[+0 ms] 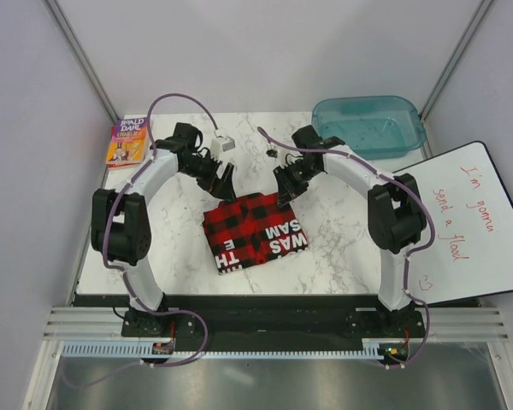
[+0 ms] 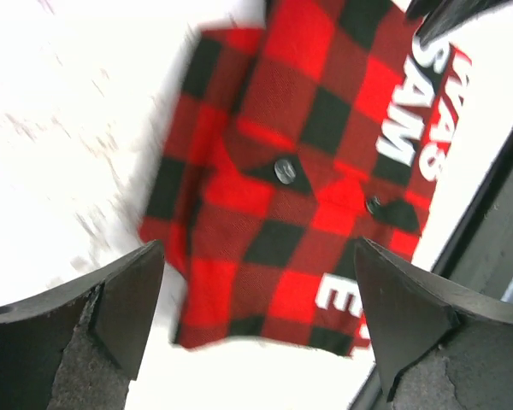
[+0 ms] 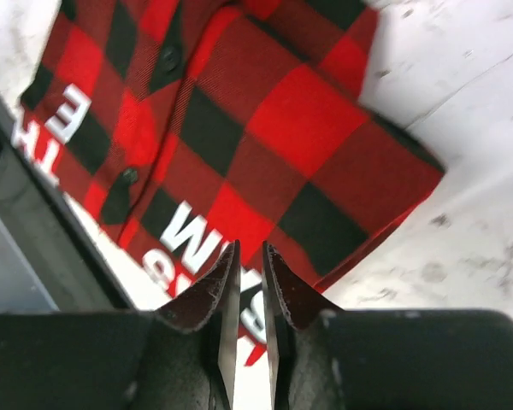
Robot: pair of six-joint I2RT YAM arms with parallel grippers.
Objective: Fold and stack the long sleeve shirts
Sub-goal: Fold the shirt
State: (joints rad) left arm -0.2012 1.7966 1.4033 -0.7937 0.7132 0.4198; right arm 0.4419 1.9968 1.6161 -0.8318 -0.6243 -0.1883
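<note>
Red-and-black buffalo-check long sleeve shirt (image 1: 256, 231): one, folded into a compact rectangle with white block lettering facing up. It lies slightly skewed in the middle of the white marble surface (image 1: 342, 248). We see no second shirt to stack it with.

Left pincer (image 1: 225, 182): above the bundle's far-left edge, fingers (image 2: 111, 316) wide apart, nothing between them.

Right pincer (image 1: 286, 186): above the far-right corner, tips almost together with a thin slit, gripping nothing.

Also present: Roald Dahl paperback (image 1: 126, 143) far left, teal tub (image 1: 369, 124) far right, whiteboard (image 1: 470, 222).

Hazards, in our judgement:
- A low sweep by either pincer could snag the top layer and pull the fold open.
- A pinch of one layer only would drag the bundle askew.
- A push toward the near edge could slide it off.
</note>
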